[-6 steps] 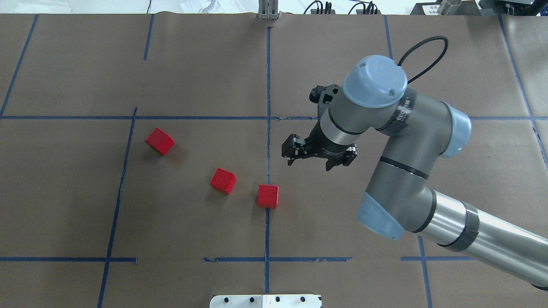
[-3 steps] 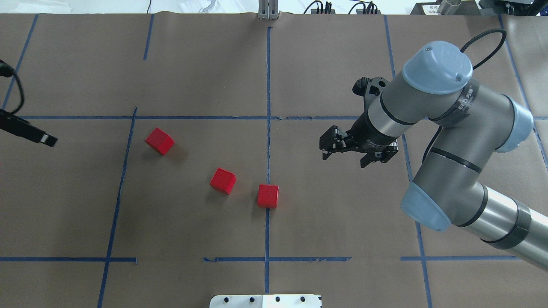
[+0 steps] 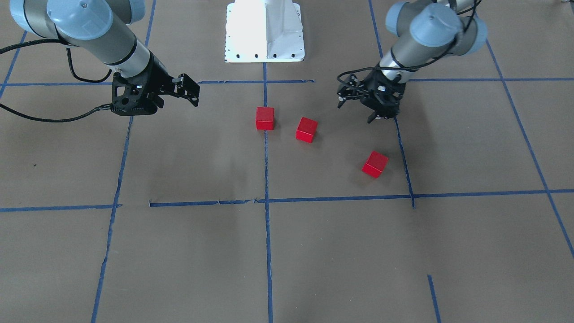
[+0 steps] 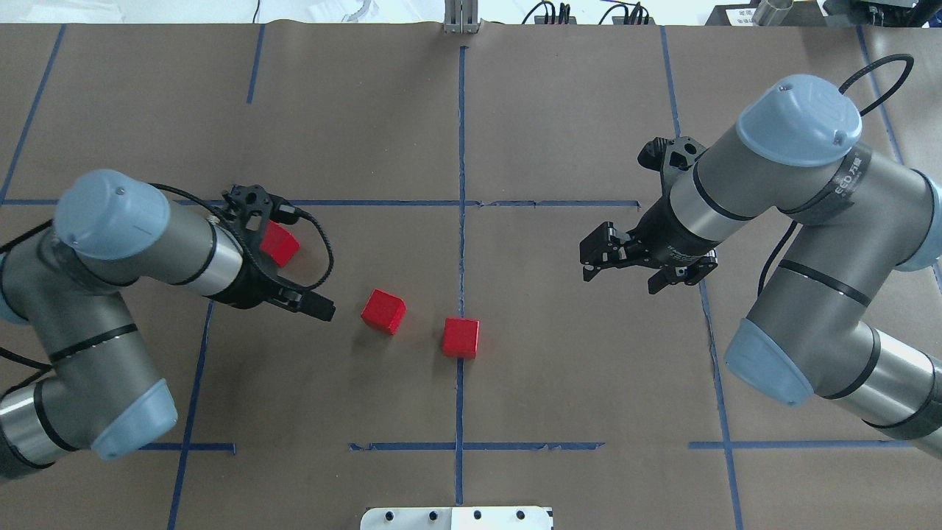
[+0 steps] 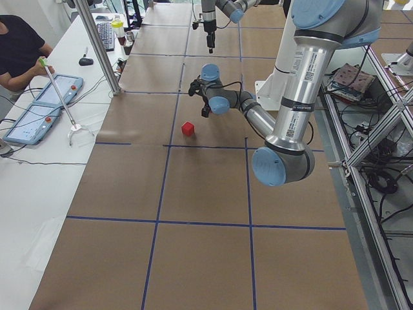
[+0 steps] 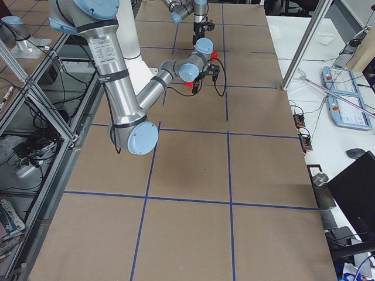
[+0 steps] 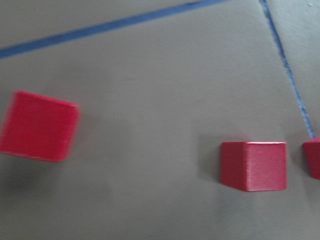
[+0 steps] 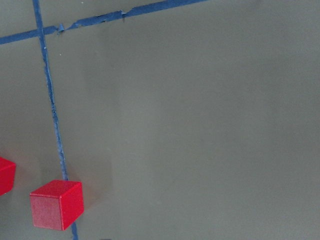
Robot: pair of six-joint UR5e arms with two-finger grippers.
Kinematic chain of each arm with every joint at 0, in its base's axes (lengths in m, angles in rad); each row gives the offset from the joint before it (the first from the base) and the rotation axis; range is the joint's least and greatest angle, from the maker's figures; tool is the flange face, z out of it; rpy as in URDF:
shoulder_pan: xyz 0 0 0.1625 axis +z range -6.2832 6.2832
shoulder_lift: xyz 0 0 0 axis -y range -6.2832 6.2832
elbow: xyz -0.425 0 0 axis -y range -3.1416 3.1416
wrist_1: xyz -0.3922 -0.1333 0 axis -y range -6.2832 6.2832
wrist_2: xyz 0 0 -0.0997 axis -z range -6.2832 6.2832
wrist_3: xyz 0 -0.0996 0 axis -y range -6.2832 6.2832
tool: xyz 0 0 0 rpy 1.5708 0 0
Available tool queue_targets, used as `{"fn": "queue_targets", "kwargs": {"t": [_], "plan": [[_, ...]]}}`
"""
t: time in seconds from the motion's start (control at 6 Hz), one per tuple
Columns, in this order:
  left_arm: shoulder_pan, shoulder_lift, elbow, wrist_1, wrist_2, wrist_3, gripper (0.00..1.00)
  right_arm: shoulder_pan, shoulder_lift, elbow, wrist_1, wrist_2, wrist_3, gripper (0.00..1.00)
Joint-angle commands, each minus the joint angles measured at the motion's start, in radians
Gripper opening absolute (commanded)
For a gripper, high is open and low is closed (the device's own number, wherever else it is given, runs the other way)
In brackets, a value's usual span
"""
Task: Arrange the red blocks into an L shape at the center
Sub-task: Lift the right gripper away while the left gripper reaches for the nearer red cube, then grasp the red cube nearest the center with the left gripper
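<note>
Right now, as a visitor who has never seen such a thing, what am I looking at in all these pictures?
Two grey robot arms work at a table covered in brown paper marked with blue tape lines. Each arm ends in a black two-finger claw: the left gripper and the right gripper. Both are open and hold nothing. One picture looks down from behind the robot, one faces it, two look from the table's ends, and two come from wrist cameras. Three red blocks lie apart on the paper, one of them on the middle tape line.
</note>
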Motion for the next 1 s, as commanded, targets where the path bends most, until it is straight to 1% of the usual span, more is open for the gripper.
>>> {"fn": "queue_targets", "kwargs": {"t": [0.0,0.17,0.33,0.5,0.83], "plan": [[0.089,-0.168,0.096,0.103,0.13,-0.017,1.0,-0.001,-0.007,0.004,0.0,-0.001,-0.001,1.0],[0.115,-0.233,0.112,0.185,0.234,-0.008,1.0,-0.001,-0.007,0.007,0.002,-0.003,0.0,1.0],[0.115,-0.236,0.114,0.196,0.247,0.0,1.0,-0.001,-0.008,0.005,0.0,-0.004,-0.001,1.0],[0.117,-0.235,0.114,0.217,0.302,0.076,1.0,-0.001,-0.008,0.004,0.0,-0.008,-0.001,1.0],[0.14,-0.238,0.131,0.235,0.314,0.072,1.0,-0.004,-0.007,0.001,0.0,-0.014,0.0,1.0]]}}
